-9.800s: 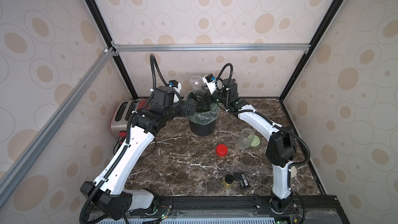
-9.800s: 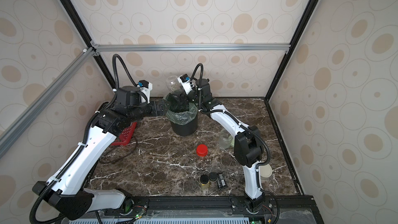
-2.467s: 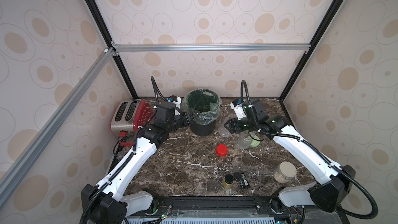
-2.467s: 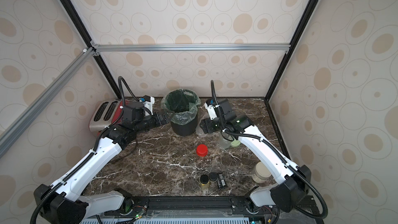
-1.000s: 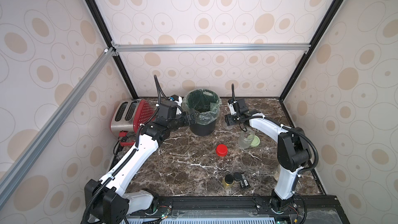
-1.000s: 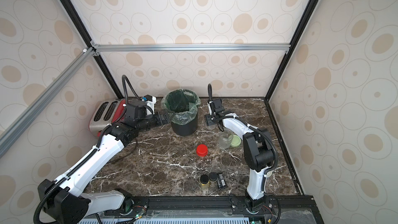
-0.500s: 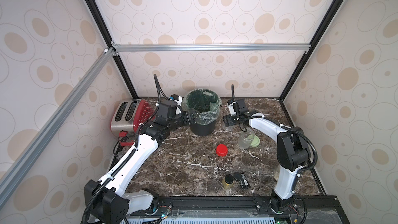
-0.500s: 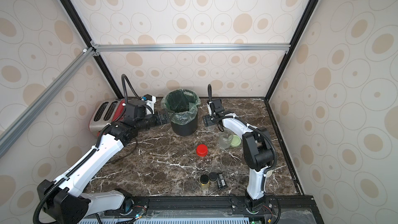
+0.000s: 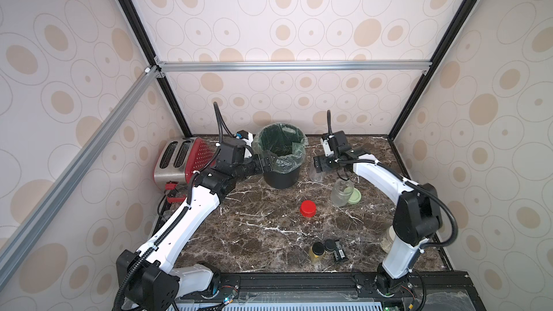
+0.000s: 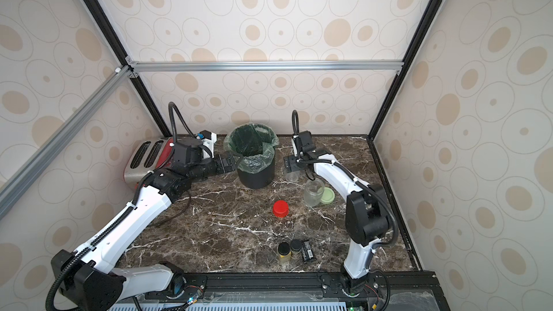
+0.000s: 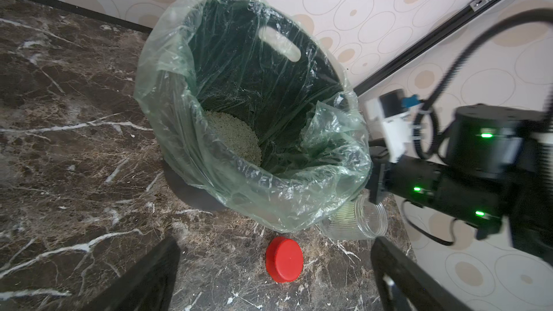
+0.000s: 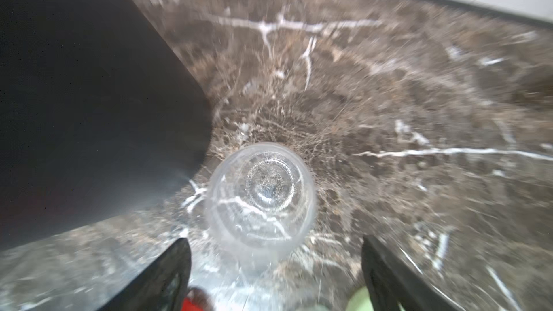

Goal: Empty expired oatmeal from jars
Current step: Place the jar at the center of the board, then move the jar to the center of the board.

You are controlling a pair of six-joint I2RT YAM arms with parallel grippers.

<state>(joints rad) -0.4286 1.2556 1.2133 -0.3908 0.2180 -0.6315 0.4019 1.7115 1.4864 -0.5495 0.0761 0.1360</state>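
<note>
**Change noted.** The right gripper [image 9: 318, 165] was clamped on a clear jar a second ago. Its fingers now stand apart, just above that released jar [image 12: 260, 195] and clear of its wall on both sides. Ten seconds ago this jar was upended over the bin.

**Table** [image 9: 254, 234]: dark marble.

**Bin** [image 9: 281, 179]: lined, at 12 o'clock. The oatmeal [image 11: 233, 136] lies in a pale heap at its bottom.

**Left gripper** [image 9: 269, 163]: fingers wide apart and empty, at the bin's 9 o'clock side, as before. Whether it touches the liner cannot be told.

**Jars:**
- The released jar stands upright, lidless and empty, just beside the bin at its 3 o'clock.
- The second jar [image 9: 339, 192], at 2 o'clock, is also open and empty, against the green lid [image 9: 354, 196].
- The third jar [image 9: 388, 239], at 4 o'clock, is mostly hidden behind the right arm.

**Red lid** [image 9: 308, 208]: lying loose near the centre.

**Assessment:** two jars are emptied. The third appears untouched and is likely next.
</note>
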